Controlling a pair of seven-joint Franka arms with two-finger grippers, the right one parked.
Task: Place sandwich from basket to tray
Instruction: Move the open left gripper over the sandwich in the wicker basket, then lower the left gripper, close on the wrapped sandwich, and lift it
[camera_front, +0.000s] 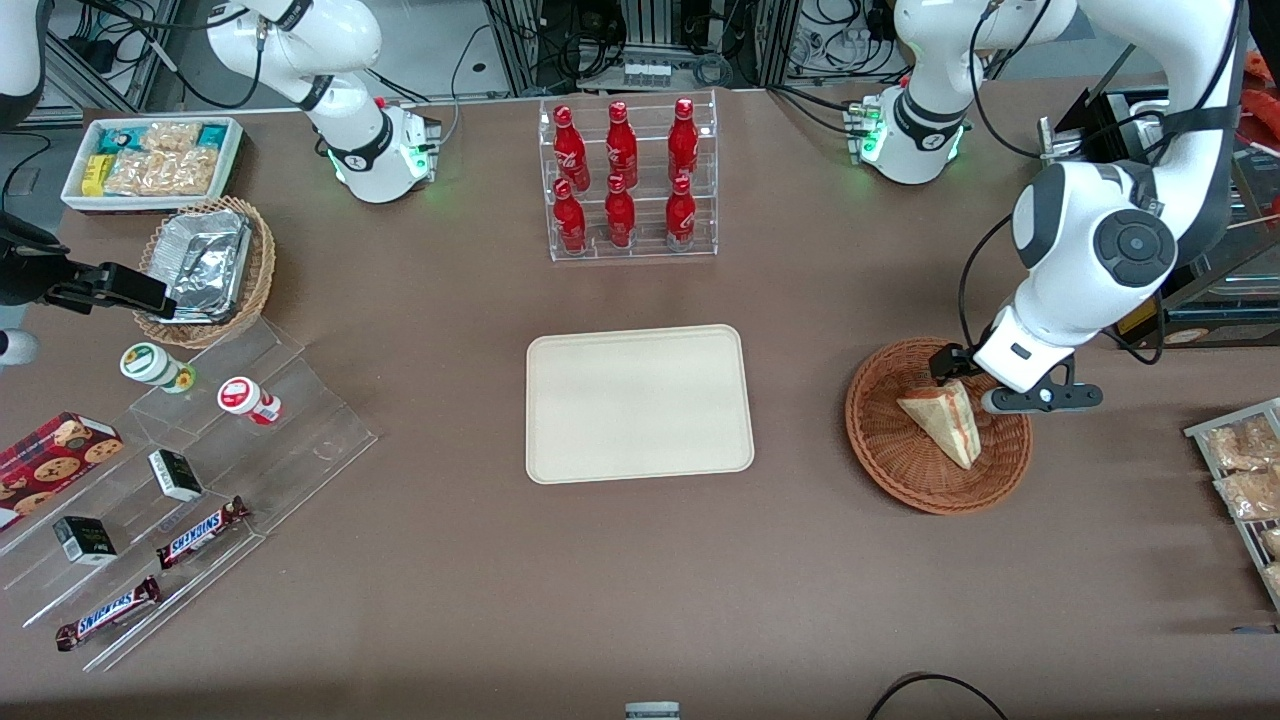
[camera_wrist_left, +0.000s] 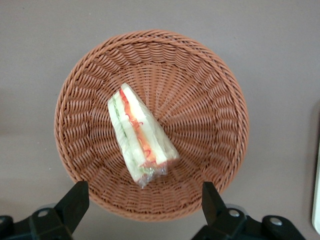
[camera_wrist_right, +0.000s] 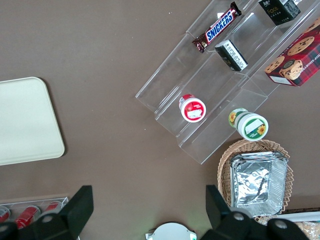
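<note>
Hovering over the basket (camera_wrist_left: 150, 125) with jaws apart, the gripper (camera_wrist_left: 145, 210) had not yet gripped the sandwich (camera_wrist_left: 140, 135) lying inside it. Descending squarely astride the wedge's narrow faces seemed wisest; the tray (camera_front: 640, 403) waited empty mid-counter.

**What else sits on my counter**

The brown counter (camera_front: 450, 560) carries a clear rack of six red bottles (camera_front: 628, 180) at its middle, far from the front camera. Toward the parked arm's end, a white box of snack packets (camera_front: 150, 160) lies farthest. Nearer the camera is a tan wicker basket (camera_front: 262, 262) holding foil containers (camera_front: 200, 262). Nearer still, a clear stepped stand (camera_front: 310, 425) bears a green-lidded cup (camera_front: 152, 365), a red-lidded cup (camera_front: 243, 398), a red cookie box (camera_front: 55, 455), two small dark boxes (camera_front: 175, 474) and two Snickers bars (camera_front: 203, 530). Toward the working arm's end, where my jaws hang spread, bagged snacks (camera_front: 1240, 470) lie at the counter's edge.
</note>
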